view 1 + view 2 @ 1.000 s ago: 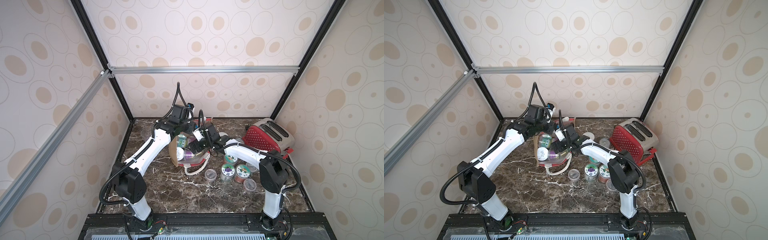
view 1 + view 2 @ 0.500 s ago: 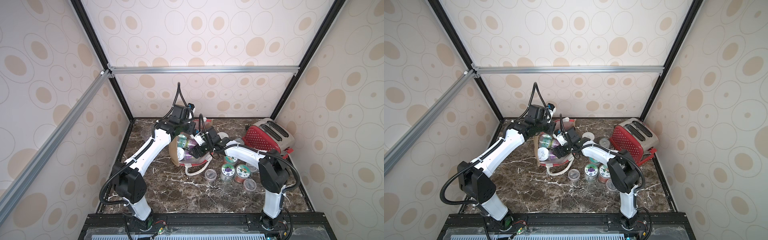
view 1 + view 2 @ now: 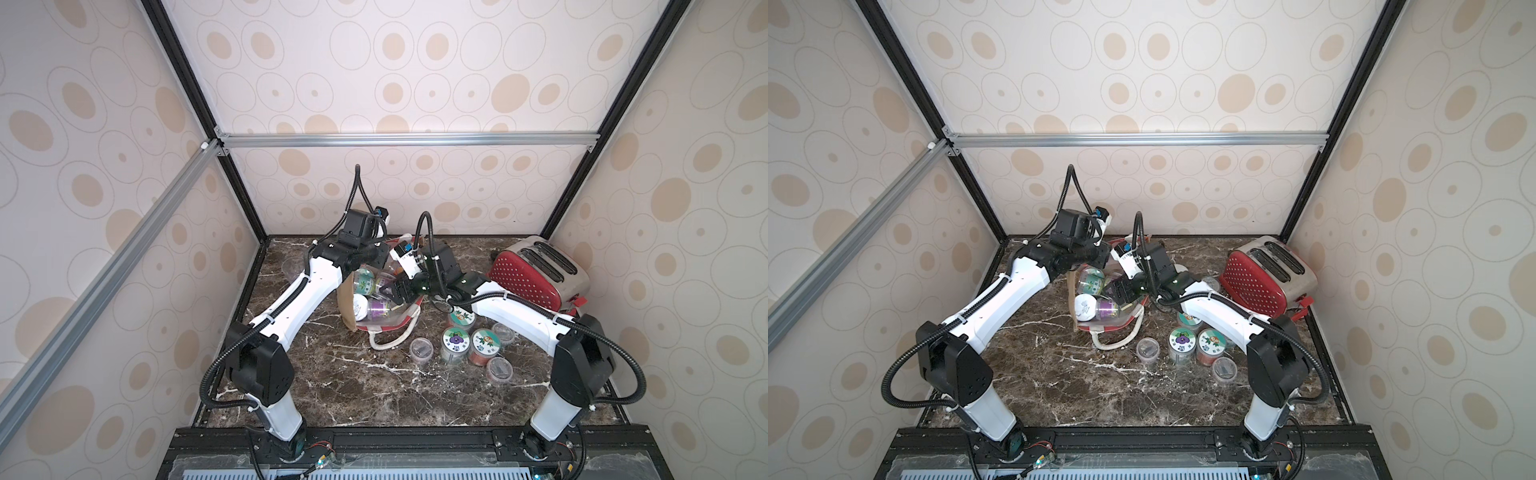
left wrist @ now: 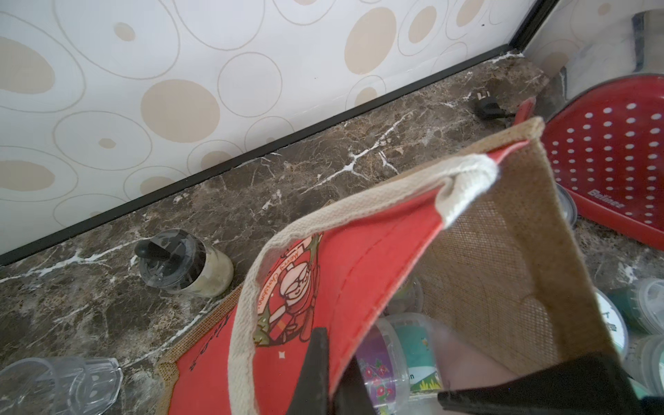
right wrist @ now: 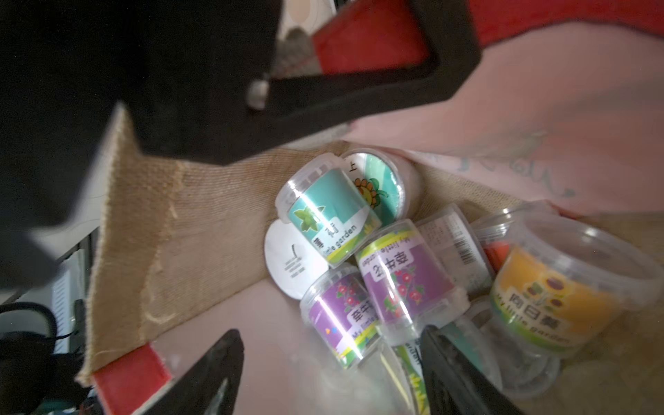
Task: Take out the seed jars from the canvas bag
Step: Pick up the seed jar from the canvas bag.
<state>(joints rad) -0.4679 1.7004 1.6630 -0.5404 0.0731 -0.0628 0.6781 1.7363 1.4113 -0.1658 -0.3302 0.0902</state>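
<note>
Our left arm [image 3: 305, 301] rises from its base at the near edge. The elbow is bent and the white forearm reaches forward and inward. At its end the wrist turns toward the middle, and the left gripper [image 4: 332, 359] has its jaws pressed together on the red rim of the canvas bag [image 4: 377, 251]. Our right arm [image 3: 519, 313] roughly mirrors it: the upper link stands nearly upright and the forearm stretches low and inward toward the left arm. The right gripper [image 5: 330, 334] slants downward, its jaws spread wide apart and not clamped on anything. In both top views our two grippers sit close together, well forward of both bases.
</note>
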